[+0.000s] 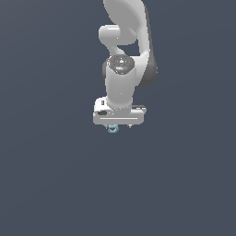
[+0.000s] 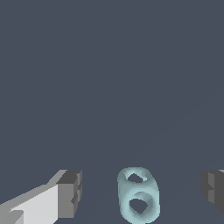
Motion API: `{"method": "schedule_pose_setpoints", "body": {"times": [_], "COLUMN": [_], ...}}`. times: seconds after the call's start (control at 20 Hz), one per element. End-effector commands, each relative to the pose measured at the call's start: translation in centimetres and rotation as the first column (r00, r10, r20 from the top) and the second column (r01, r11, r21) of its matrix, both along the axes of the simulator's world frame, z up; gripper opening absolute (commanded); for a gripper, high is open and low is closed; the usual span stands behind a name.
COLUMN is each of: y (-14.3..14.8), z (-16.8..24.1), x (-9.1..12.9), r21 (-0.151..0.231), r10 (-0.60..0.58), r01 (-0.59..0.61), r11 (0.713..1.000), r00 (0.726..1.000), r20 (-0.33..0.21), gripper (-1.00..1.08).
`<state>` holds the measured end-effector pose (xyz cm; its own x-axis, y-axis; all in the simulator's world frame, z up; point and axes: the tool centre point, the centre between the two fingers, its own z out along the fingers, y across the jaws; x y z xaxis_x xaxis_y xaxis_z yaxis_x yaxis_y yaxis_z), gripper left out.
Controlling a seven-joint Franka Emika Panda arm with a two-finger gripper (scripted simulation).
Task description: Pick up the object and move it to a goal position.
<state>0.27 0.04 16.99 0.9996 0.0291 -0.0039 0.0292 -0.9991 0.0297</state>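
1. No readable text, label, brand, number or sign in either view.
2. Arm (image 1: 120, 78): plain white and grey shells; a few tiny red specks near the round dark cap, too small to read as marks.
3. Object (image 2: 138, 194): plain pale teal, unmarked.
4. Fingers (image 2: 69, 194): plain grey and white, unmarked.
5. Background: flat dark blue-grey, no markings.
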Motion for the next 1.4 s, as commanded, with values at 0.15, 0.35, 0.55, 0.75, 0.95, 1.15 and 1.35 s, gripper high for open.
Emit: {"method": "schedule_pose_setpoints", "body": {"times": [0.15, 0.35, 0.55, 0.75, 0.95, 1.15, 1.35], "y": [-0.4, -1.8, -2.1, -2.1, -2.2, -2.3, -2.5], "z": [0.1, 0.7, 1.0, 0.6, -0.2, -1.6, -3.4], "x": [0.1, 0.3, 0.4, 0.1, -0.6, -1.9, -3.8], "r21": [-0.004, -0.019, -0.024, -0.021, -0.016, -0.007, 0.005], "r10": [0.003, 0.011, 0.014, 0.015, 0.019, 0.026, 0.034], "r01": [-0.003, -0.011, -0.013, -0.014, -0.019, -0.026, -0.034], "r11": [1.0, 1.0, 1.0, 1.0, 1.0, 1.0, 0.999], "r00": [1.0, 1.0, 1.0, 1.0, 1.0, 1.0, 0.999], "r20": [0.002, 0.01, 0.012, 0.011, 0.01, 0.009, 0.007], "gripper": [1.0, 1.0, 1.0, 1.0, 1.0, 1.0, 1.0]}}
